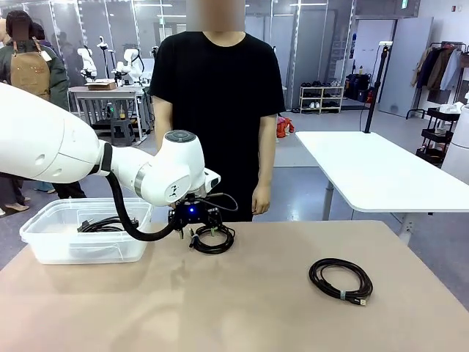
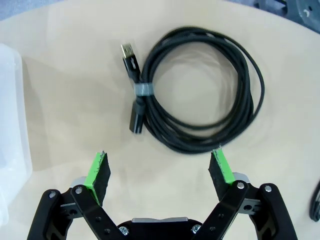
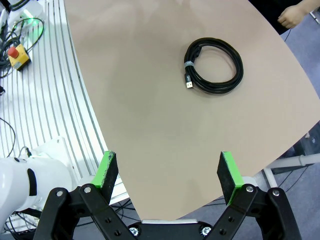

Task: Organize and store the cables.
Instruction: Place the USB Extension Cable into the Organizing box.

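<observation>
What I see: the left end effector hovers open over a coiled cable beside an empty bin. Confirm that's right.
Wrong on one point: the bin is not empty. The front view shows black cable lying in it. The left end effector does hover open over a coiled cable beside it.

Place: my lab, an open work hall.
Evidence: beyond my table (image 1: 256, 308), a white workbench (image 1: 381, 172) and shelf rack (image 1: 322, 99); beside it, an emergency-stop button (image 3: 19, 53).
</observation>
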Controlling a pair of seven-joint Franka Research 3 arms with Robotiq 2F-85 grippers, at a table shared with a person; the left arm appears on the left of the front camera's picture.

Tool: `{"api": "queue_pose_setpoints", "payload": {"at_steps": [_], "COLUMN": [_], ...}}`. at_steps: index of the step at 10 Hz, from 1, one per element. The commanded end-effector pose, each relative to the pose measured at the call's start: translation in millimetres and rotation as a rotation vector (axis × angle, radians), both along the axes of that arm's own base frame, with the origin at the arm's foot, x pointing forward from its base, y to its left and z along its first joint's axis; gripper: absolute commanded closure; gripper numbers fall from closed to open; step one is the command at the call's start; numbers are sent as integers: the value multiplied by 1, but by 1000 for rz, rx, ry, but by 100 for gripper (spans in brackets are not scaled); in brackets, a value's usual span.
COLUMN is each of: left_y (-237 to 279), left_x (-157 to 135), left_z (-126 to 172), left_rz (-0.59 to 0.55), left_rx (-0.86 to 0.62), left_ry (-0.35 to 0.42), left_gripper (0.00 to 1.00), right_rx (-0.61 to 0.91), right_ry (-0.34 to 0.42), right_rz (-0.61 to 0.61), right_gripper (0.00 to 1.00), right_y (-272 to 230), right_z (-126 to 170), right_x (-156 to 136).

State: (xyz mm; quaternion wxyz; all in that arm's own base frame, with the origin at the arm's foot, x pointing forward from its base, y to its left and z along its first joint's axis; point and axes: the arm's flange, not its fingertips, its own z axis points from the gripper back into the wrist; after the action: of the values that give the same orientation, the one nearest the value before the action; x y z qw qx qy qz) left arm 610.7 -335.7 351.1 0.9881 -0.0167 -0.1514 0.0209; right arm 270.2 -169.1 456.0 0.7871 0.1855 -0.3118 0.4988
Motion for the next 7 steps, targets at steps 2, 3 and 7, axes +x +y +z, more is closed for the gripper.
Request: {"api": "queue_pose_setpoints", "payload": {"at_steps": [2, 3, 7], "left_y": [-4, -2, -4], "left_x": [38, 47, 59], "left_z": [-19, -22, -30], "left_rz": [42, 29, 52], "left_rx": [29, 13, 53], "left_ry": [-15, 15, 31], "left_gripper": [0, 0, 34], "right_rx": [-2, -2, -2], "right_ry": [-6, -6, -6], "right_rz": [-1, -1, -1], "right_gripper": [0, 0, 0], "right_y": [1, 1, 1], "right_z": [0, 0, 0], "right_x": [2, 2, 2]}}
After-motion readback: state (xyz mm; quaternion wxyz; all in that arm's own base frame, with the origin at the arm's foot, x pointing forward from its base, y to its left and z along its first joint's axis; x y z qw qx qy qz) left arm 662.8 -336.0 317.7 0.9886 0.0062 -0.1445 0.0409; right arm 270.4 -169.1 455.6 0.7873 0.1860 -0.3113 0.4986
